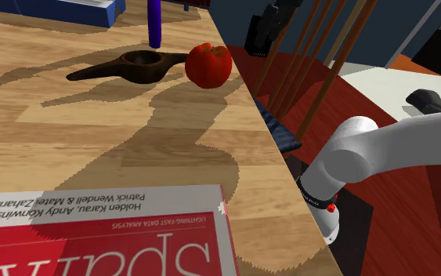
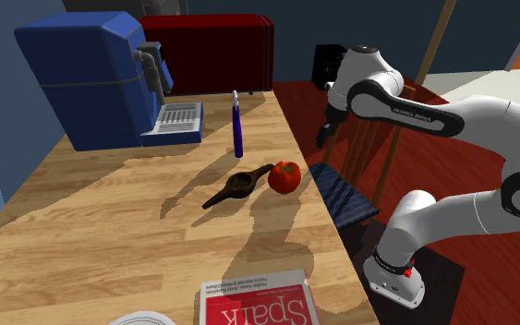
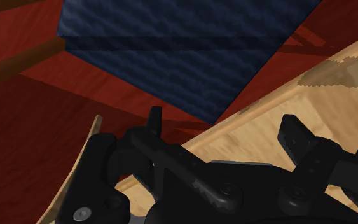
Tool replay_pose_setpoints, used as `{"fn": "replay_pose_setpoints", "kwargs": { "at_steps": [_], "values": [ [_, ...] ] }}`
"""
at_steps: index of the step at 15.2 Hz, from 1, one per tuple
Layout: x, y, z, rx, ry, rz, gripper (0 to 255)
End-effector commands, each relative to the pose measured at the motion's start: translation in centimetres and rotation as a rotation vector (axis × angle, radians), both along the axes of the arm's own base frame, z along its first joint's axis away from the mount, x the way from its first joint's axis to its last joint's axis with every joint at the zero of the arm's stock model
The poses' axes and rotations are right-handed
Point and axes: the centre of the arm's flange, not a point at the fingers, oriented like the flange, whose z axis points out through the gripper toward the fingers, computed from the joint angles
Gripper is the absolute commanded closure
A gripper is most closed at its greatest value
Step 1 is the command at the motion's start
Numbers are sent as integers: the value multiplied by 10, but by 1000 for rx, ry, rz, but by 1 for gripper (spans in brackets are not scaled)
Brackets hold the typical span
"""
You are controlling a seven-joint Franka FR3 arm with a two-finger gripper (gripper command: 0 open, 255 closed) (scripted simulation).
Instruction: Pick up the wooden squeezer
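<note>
The squeezer, a dark brown piece with a shallow bowl and a long tapering handle, lies flat on the tabletop close to the edge nearest the arm. That puts it within easy reach, and its handle points away from the red fruit that sits just beside its bowl end; whether the two touch I cannot tell. A blue bottle stands upright behind them, well enough apart to matter little. The tool hangs off the side of the tabletop, above the blue chair seat, with its fingers spread and nothing between them, ready for a grasp not yet begun. It points downward past the wooden edge rather than at the squeezer, so I judge the reach to be at its start. The handle looks the better place to close on, being slim and clear of the fruit, whereas coming down at the bowl risks nudging the fruit into a roll. A red-covered book lies at the near end, out of the way.
</note>
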Motion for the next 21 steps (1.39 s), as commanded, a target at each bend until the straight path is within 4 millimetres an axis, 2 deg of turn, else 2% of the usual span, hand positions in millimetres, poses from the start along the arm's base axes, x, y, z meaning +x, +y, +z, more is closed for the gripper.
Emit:
{"fn": "replay_pose_setpoints", "kwargs": {
  "at_steps": [1, 11, 21],
  "values": [
    [0, 0, 0, 0, 0, 0, 0],
    [75, 107, 9, -5, 55, 220, 0],
    [126, 228, 14, -10, 111, 440, 0]
  ]
}}
